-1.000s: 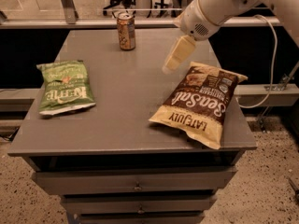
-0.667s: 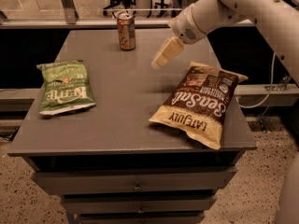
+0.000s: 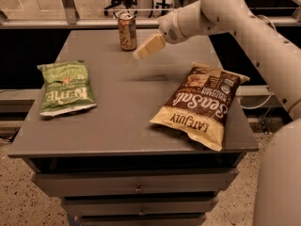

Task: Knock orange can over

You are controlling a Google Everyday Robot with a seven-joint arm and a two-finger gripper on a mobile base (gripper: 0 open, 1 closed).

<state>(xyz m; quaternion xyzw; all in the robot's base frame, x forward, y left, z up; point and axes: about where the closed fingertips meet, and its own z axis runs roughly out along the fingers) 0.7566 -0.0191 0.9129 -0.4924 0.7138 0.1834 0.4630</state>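
Here I am, my gripper (image 3: 140, 54) hanging over the far half of the grey table (image 3: 127, 107), angled down and to the left off the end of my white arm (image 3: 216, 11). My two fingers read as one pale wedge with no gap showing between them, but they are open and holding nothing.

The orange can (image 3: 127, 31) stands upright at the far edge of the table, silver top up, mottled orange-brown label facing out. My fingertip end sits just beside its lower right side; whether there is a sliver of air or first contact, I can't tell from here.

Now, how will this thing behave? It's a small drink can: stiff thin metal, smooth and slick, narrow at the base and tall for its width, so I judge it tips readily. Full or empty I cannot tell; empty it would skitter away, full it would resist a touch more. No need to grasp at all. A sideways push with the flat of my open fingers should do it, and I'd place that push high on the wall, near the rim, since a low shove may only slide it along.

The green chip bag (image 3: 66, 86) lies well apart on the left, the brown chip bag (image 3: 200, 105) nearer me on the right.
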